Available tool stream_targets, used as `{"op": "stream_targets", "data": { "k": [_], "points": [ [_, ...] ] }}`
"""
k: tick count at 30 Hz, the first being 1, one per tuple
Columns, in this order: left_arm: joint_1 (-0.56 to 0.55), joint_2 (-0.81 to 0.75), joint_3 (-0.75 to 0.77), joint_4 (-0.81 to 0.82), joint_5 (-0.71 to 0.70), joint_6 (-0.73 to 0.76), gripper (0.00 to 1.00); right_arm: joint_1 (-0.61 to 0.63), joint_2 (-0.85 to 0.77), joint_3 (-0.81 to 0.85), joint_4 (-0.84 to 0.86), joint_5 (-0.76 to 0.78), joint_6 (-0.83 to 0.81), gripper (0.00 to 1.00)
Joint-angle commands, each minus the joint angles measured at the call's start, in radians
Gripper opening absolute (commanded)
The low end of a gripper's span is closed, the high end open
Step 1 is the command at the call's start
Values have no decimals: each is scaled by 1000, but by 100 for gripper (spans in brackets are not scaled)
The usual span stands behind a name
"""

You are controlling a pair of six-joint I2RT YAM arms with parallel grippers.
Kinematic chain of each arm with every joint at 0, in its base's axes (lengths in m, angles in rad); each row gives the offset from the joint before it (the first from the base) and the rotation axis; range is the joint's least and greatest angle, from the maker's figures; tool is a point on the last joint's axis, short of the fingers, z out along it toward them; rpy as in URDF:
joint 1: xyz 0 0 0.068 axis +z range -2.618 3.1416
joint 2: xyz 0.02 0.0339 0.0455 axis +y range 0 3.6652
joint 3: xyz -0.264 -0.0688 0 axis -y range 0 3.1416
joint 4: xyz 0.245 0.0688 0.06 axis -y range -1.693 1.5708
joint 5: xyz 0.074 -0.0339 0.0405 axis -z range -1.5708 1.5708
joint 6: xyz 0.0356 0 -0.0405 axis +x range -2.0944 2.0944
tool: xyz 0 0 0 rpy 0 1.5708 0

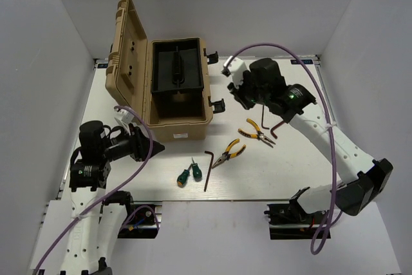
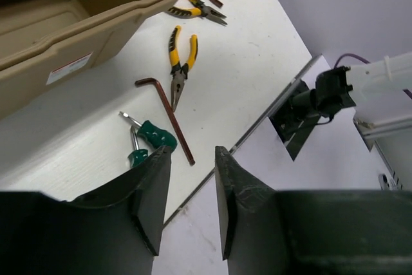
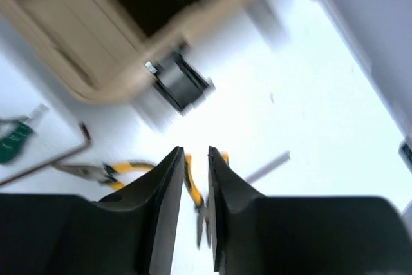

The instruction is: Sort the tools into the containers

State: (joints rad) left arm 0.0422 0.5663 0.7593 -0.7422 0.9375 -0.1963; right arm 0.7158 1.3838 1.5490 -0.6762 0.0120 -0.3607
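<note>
The tan toolbox stands open at the back left, its black tray showing. On the table lie two yellow-handled pliers, two green screwdrivers and three hex keys. My left gripper hovers open and empty near the box's front left corner, with the screwdrivers, a hex key and pliers beyond its tips. My right gripper hangs above the right pliers, jaws narrowly apart, holding nothing. That view is blurred.
The raised lid leans left of the box. A black latch sticks out on the box's right side. The table's front edge runs close past the left gripper. White walls enclose the table on three sides.
</note>
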Motion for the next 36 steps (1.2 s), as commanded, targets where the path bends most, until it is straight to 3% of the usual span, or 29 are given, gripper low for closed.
{"op": "stream_targets", "data": {
  "k": [1,11,13,16,19,23,27,29,36],
  "points": [
    [-42,12,49,33,52,26,45,-80,-46,-111,26,45,40,30],
    [-154,69,175,90,52,23,51,-240,-150,-319,61,-82,81,33],
    [-163,96,193,147,52,14,54,-257,-164,-328,61,-113,83,40],
    [-189,196,242,178,9,35,57,-289,-177,-365,53,-156,88,61],
    [-231,315,264,178,-55,73,60,-309,-189,-398,47,-155,100,59],
    [-419,424,310,83,-239,159,63,-355,-174,-460,29,-104,138,56],
    [-637,562,339,6,-484,187,65,-424,-166,-515,62,-164,173,56],
    [-766,602,365,-9,-607,178,65,-440,-152,-529,73,-196,195,56],
    [-998,653,371,-143,-988,23,71,-516,-166,-596,112,-277,224,56]
  ]
}}
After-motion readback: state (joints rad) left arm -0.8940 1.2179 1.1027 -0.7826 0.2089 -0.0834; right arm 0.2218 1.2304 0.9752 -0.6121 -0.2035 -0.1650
